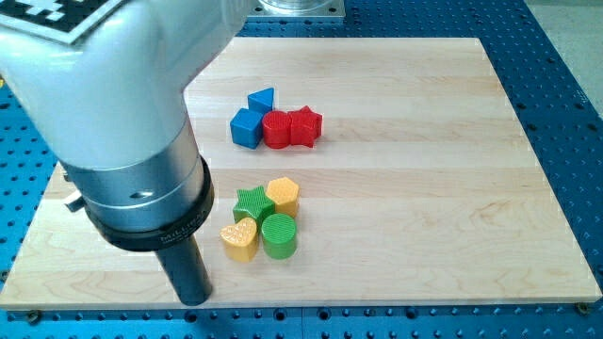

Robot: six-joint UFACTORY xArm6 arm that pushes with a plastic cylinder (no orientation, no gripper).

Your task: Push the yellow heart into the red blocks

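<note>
The yellow heart [239,239] lies low on the board, left of the green cylinder [279,234] and below the green star [252,202]. The red cylinder [277,129] and red star [305,125] sit together near the board's upper middle, well above the heart. My tip [194,299] rests on the board near the bottom edge, a short way down and left of the yellow heart, not touching it.
A yellow hexagon [283,195] touches the green star. A blue cube [247,127] and a blue triangle [261,99] sit left of the red cylinder. The arm's large grey body [113,122] covers the board's left part. The wooden board [452,188] lies on a blue perforated table.
</note>
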